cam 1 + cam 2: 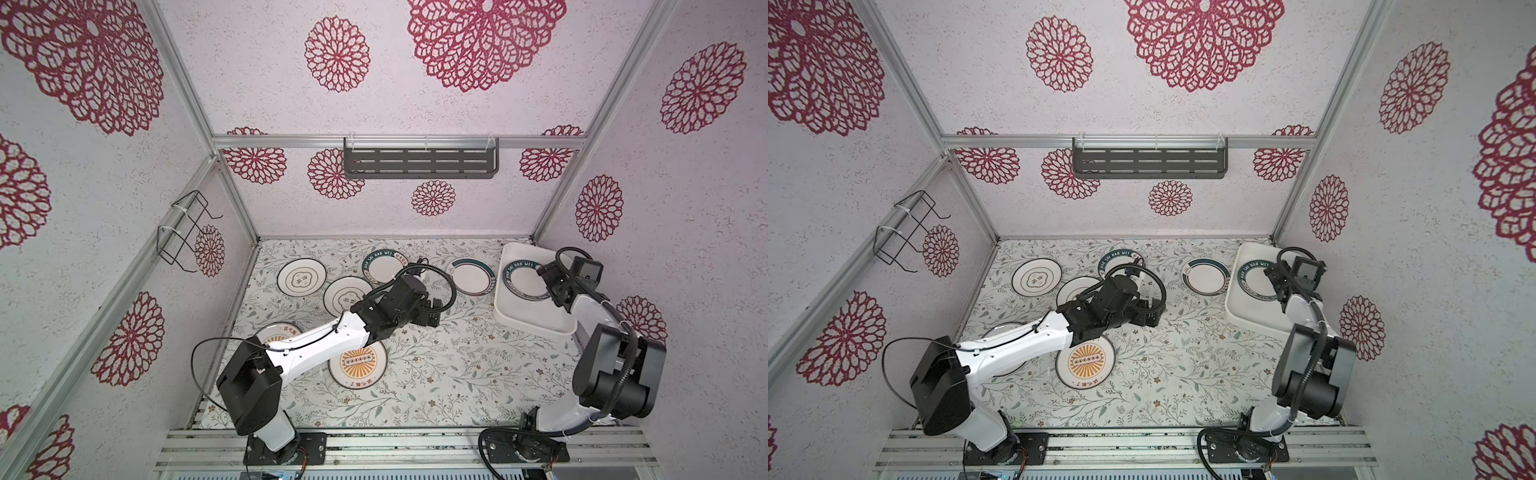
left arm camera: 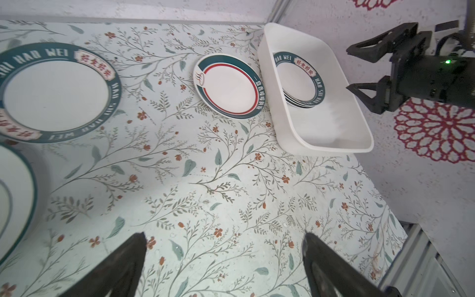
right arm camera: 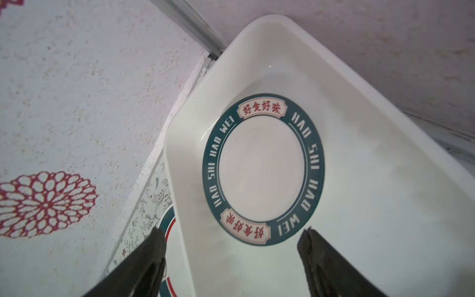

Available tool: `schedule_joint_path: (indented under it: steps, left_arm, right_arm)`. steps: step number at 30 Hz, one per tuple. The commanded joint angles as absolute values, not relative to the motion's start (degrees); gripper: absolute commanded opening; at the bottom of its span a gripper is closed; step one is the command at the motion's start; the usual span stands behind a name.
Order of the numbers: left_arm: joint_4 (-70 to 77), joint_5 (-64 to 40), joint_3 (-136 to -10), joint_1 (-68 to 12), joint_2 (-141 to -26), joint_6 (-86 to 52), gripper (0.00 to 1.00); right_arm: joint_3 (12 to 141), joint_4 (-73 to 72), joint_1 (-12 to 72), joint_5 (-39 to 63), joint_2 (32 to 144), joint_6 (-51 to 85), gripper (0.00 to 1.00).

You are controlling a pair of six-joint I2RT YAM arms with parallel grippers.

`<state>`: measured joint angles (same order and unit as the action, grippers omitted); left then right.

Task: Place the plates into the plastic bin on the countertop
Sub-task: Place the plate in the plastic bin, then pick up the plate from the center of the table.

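While Six Plates Lie Out, a Stack Sits in the Bin

Where the counter (image 1: 457,374) meets its far right corner, the bin (image 1: 536,322) (image 2: 331,123) lies flat. A stack (image 1: 519,277) (image 2: 298,77) (image 3: 262,167) of plates rests in its far half. The top plate has a teal rim with white lettering. The left wrist view shows more rims beneath it, though how many I cannot tell.

The right gripper (image 2: 347,69) (image 3: 231,236) hangs above the stack, jaws spread wide with nothing between them. The left gripper (image 2: 225,236) hovers over mid-counter, jaws just as wide and likewise holding nothing.

Six plates lie on the counter:
- A red-ringed plate (image 1: 471,276) (image 2: 227,86) sits just beside the bin's left wall; whether it touches the wall I cannot tell.
- A lettered plate (image 1: 384,266) (image 2: 56,92) lies further left, near the back edge.
- One dark-ringed plate (image 1: 301,276) lies at the far left, and a second (image 1: 343,295) is partly under the left arm.
- A sunburst plate (image 1: 357,363) lies near the front, with its far edge under the same arm.
- A sixth plate (image 1: 276,332) is mostly hidden by that arm, to the left of the sunburst plate.
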<state>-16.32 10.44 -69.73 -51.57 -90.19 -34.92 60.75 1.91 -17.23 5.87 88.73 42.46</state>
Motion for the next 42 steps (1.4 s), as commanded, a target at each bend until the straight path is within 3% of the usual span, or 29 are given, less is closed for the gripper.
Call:
schedule_joint_path:
  steps: [1, 13, 22, 28, 42]
  left_arm:
    - [-19.57, 16.78, -66.19, -51.08, -84.8, -37.43, 0.97]
    - [-33.75, 22.5, -46.44, -45.98, -63.33, -53.68, 0.97]
    - [-42.99, 22.8, -34.11, -40.46, -48.37, -64.66, 0.97]
    - [-40.3, 18.43, -27.62, -37.38, -44.29, -67.22, 0.97]
    - [-20.57, 8.12, -21.64, -34.57, -53.7, -65.34, 0.97]
  right_arm:
    - [61.5, 7.21, -11.39, 4.92, 82.29, 36.05, 0.86]
    - [48.97, 3.78, 18.99, 5.78, 70.08, 40.92, 0.86]
    - [47.54, -6.13, 38.7, 8.88, 80.52, 43.79, 0.85]
    - [49.64, -10.87, 44.16, 12.22, 89.71, 45.57, 0.83]
    - [55.39, -11.01, 47.71, 16.77, 102.25, 45.33, 0.72]
